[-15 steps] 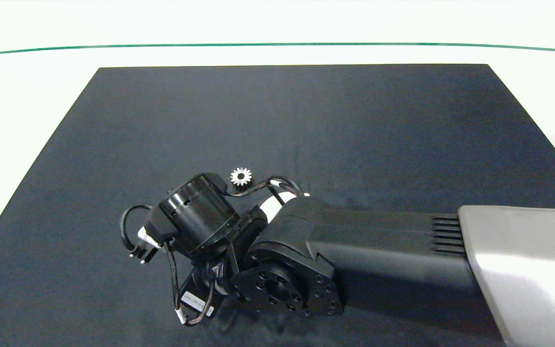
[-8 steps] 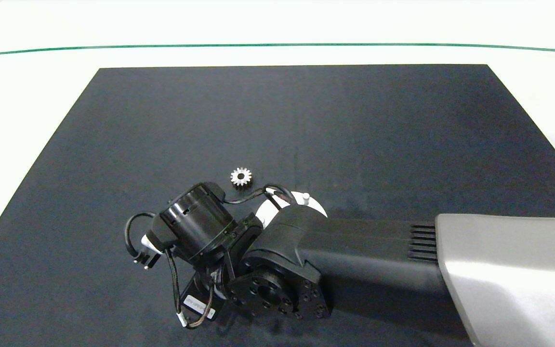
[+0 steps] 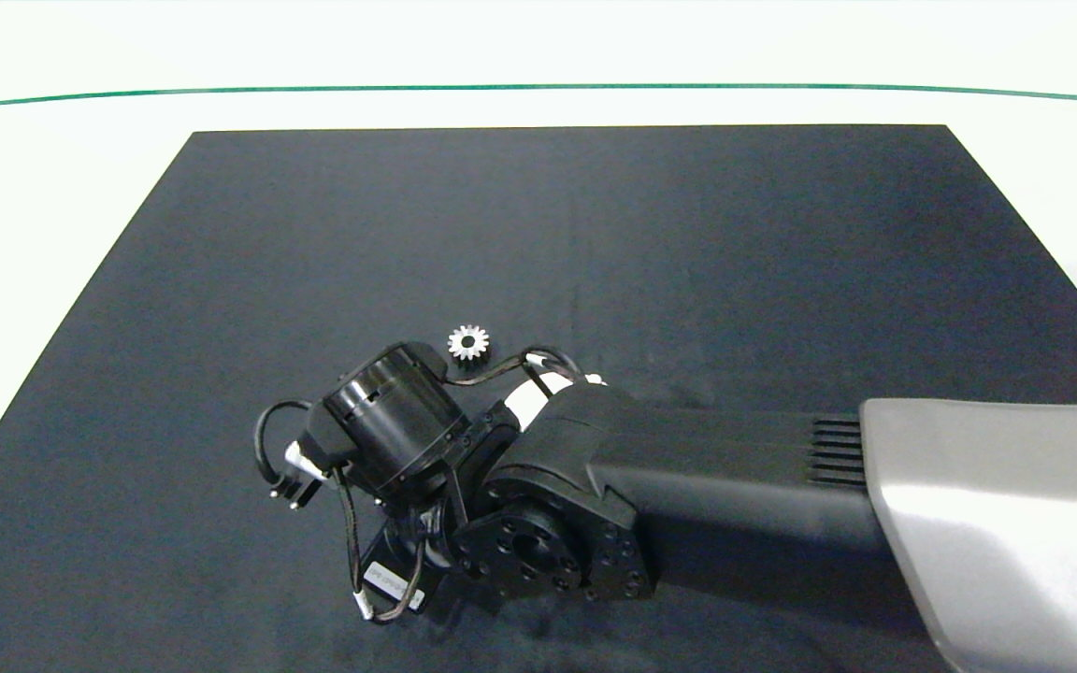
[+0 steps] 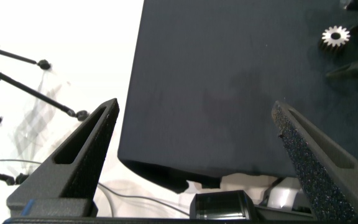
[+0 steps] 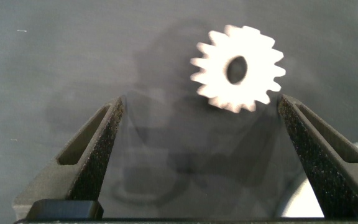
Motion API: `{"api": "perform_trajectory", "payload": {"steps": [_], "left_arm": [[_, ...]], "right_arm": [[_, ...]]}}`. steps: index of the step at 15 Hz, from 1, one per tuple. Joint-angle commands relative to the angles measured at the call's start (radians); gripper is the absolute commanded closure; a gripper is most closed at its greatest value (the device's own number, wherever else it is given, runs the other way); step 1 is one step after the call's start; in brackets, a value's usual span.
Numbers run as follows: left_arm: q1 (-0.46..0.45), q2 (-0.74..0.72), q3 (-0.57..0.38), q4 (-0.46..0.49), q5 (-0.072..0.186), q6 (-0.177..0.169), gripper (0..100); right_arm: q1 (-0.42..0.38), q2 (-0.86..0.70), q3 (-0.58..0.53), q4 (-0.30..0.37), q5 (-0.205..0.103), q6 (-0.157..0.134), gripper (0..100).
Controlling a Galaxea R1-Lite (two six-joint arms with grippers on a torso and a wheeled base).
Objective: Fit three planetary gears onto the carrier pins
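My right gripper is down low over the black mat, fingers spread wide and holding nothing. My wrist cam shows a silvery planetary gear lying flat on the mat just past my fingertips, sitting toward one finger rather than dead centre, bore facing up. It isn't between the fingers yet and nothing is touching it. There's also a pale curved edge at the corner of that shot beside my finger; it looks like the rim of the white disc, but I can't say for sure.

From the overhead cam my own arm hides most of the action. You can see the wrist and cables, one gear just beyond my wrist, and only a sliver of the white disc peeking out from under the arm, with the tip of one carrier pin barely showing. The fingers themselves aren't visible from up there, and I can only find that one gear in any shot.

My left gripper is parked off the near-left corner of the mat, wide open and empty. Its cam looks across the mat and picks up the same gear far off.

There's a small white label on my wrist cabling, but the writing is too small to read.
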Motion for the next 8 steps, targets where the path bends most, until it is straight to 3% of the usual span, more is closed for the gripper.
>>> {"api": "perform_trajectory", "payload": {"steps": [1, 5, 8], "left_arm": [[0.0, -0.02, 0.0, 0.005, 0.001, 0.001, 0], [0.002, -0.021, -0.005, 0.005, 0.001, 0.001, 0], [0.002, -0.023, -0.02, 0.007, 0.001, 0.001, 0]], "right_arm": [[0.001, -0.072, -0.001, -0.003, -0.002, 0.001, 0], [0.001, -0.083, -0.001, -0.006, -0.004, 0.004, 0], [0.001, -0.064, -0.001, -0.05, 0.001, 0.001, 0]]}}
